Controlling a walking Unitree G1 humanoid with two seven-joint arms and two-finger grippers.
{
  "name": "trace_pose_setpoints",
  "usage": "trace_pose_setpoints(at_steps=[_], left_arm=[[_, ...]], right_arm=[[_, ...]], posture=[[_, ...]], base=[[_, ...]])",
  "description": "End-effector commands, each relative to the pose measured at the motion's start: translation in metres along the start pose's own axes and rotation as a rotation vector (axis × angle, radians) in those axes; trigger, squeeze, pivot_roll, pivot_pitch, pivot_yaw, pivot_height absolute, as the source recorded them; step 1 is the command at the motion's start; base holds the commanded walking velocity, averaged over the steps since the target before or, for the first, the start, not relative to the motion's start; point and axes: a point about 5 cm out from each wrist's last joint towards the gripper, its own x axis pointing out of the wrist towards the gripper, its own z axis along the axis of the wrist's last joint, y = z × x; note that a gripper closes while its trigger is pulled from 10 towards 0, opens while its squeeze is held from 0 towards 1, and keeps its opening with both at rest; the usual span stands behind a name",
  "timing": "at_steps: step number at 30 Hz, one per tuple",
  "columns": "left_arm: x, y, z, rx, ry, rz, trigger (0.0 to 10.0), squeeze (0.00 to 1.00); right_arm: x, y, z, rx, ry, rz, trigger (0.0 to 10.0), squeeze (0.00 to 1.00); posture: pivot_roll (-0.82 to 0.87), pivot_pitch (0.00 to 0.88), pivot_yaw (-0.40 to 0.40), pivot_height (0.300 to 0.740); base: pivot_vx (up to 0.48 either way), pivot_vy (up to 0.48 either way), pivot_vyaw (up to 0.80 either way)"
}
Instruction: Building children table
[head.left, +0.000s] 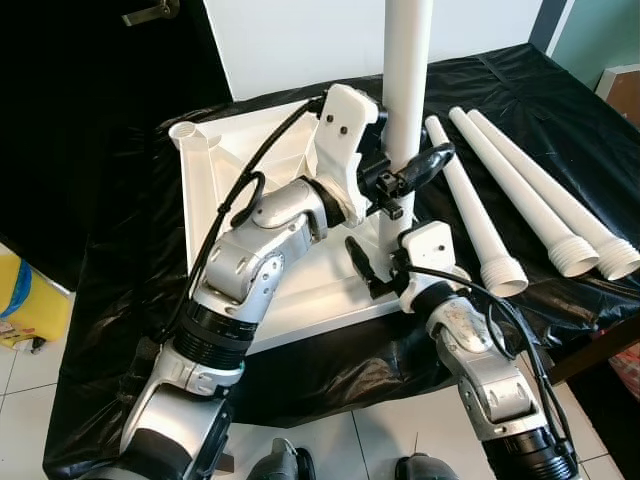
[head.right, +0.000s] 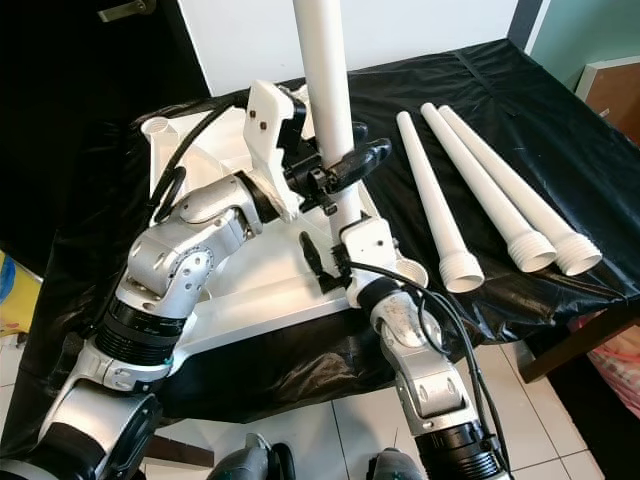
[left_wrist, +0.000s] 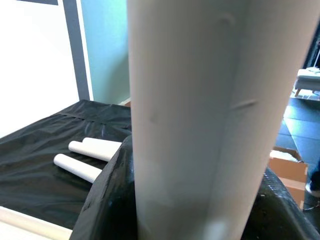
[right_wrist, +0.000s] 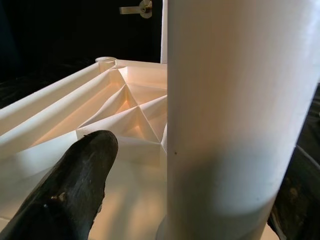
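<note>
An upturned white tabletop (head.left: 215, 180) lies on a black-covered surface. One white leg (head.left: 408, 60) stands upright at its near right corner. My left gripper (head.left: 405, 170) is shut on this leg partway up, black fingers (left_wrist: 107, 200) pressed against both its sides. Lower down, my right gripper (head.left: 385, 258) is open at the leg's base (right_wrist: 225, 150), one finger (right_wrist: 70, 190) standing apart from the leg. Three loose white legs (head.left: 520, 185) lie side by side on the black sheet to the right, threaded ends toward me.
An open corner socket (head.left: 185, 132) shows at the tabletop's far left. The black sheet (head.left: 120, 260) drapes over the edges to tiled floor. A yellow item (head.left: 15, 300) lies on the floor at left, a cardboard box (head.left: 620, 85) at far right.
</note>
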Motion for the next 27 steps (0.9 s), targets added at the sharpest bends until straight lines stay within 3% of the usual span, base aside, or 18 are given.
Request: trace_pose_setpoints(at_steps=[1,9,13,25,27], left_arm=[[0.003,0.005,0.006,0.022,-0.003,0.1,10.0,0.0],[0.008,0.004,0.008,0.045,0.008,0.107,10.0,0.0],[0.015,0.002,0.012,0.047,0.013,0.129,10.0,0.0],[0.025,-0.005,0.016,0.046,-0.001,0.148,10.0,0.0],[0.026,-0.005,0.017,0.047,-0.004,0.151,10.0,0.0]], right_arm=[[0.003,0.005,0.002,-0.014,-0.012,0.013,10.0,0.0],[0.007,0.006,0.003,-0.056,-0.015,-0.021,10.0,0.0],[0.015,0.003,-0.002,-0.106,0.011,-0.112,10.0,0.0],[0.029,0.004,0.002,-0.105,0.001,-0.227,10.0,0.0],[0.03,0.006,0.004,-0.101,-0.008,-0.236,9.2,0.0]], posture=[[-0.08,0.081,0.062,0.74],[-0.08,0.088,0.068,0.74],[-0.08,0.099,0.076,0.74],[-0.08,0.097,0.075,0.74],[-0.08,0.098,0.076,0.74]], base=[[0.0,0.0,0.0],[0.0,0.0,0.0],[0.0,0.0,0.0],[0.0,0.0,0.0],[0.0,0.0,0.0]])
